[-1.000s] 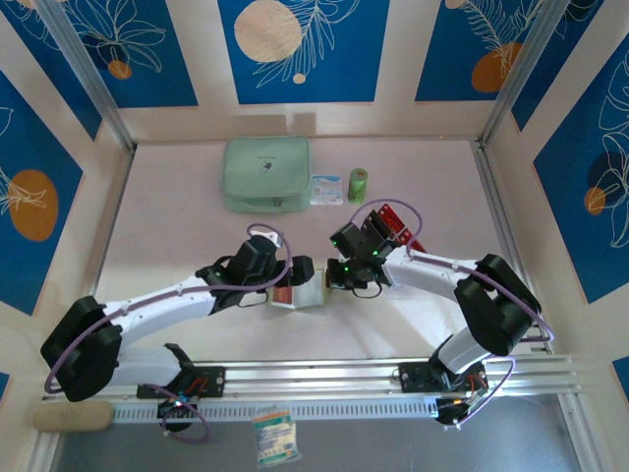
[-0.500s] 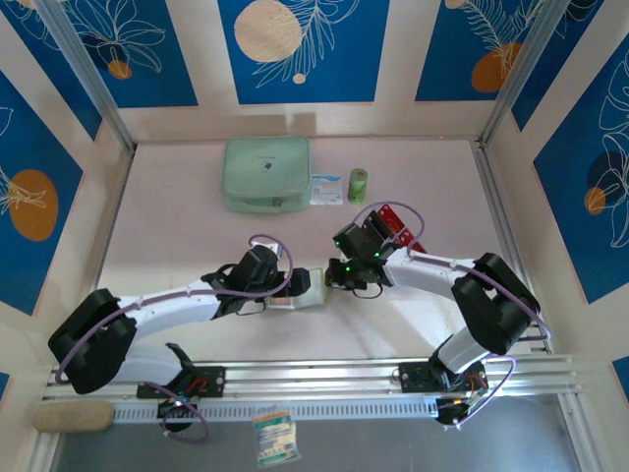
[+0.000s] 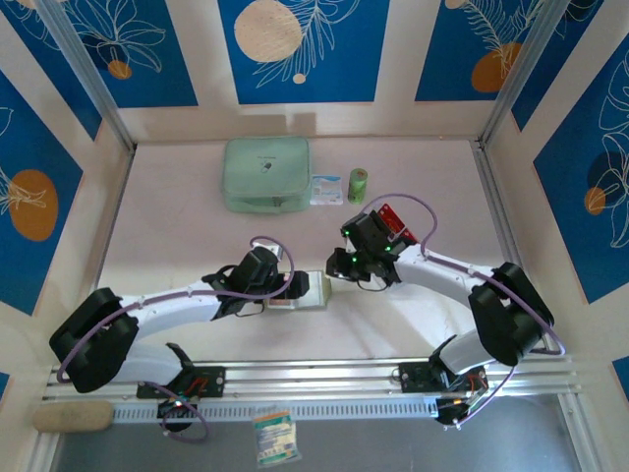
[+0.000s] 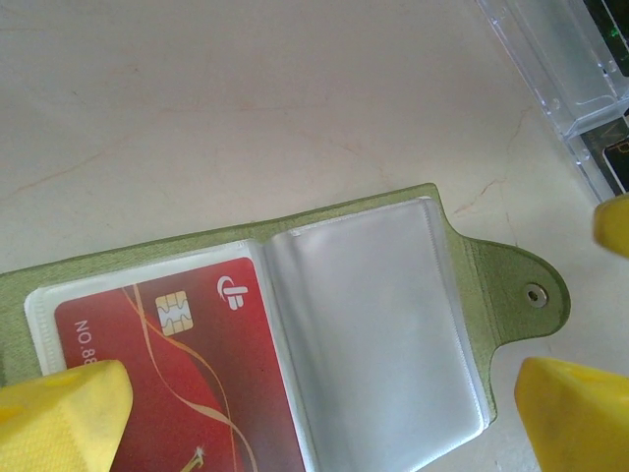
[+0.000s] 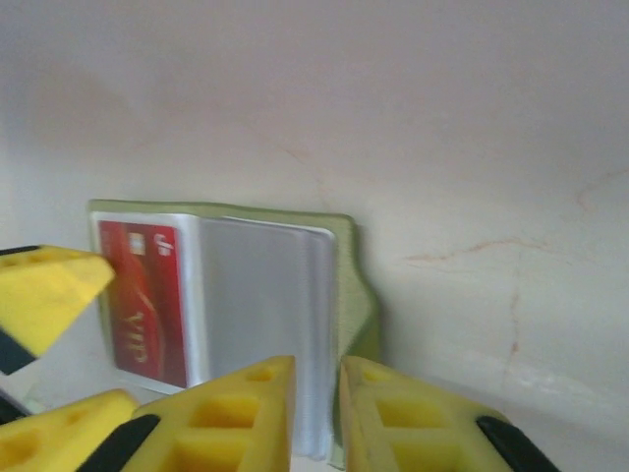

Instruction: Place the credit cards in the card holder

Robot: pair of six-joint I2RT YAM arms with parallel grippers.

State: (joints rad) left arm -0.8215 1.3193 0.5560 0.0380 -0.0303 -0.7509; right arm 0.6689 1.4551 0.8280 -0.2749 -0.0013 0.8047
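Card holder [image 4: 364,324] lies open and flat mid-table, its long axis running left to right. The left gripper [image 4: 319,418] hangs over it, fingers spread wide and empty. 1 red card [image 4: 187,374] fills the left sleeve; the right sleeve is clear. The right gripper [image 5: 316,413] (fingers barely parted, holding nothing) sits at the tab end, nearer the remaining credit cards [image 3: 396,218] behind it. Bare table lies around.

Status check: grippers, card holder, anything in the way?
Left gripper open, over the card holder. Right gripper slightly open at its edge, nothing seen held. One red card sleeved, next sleeve empty. Clear rack stands apart.
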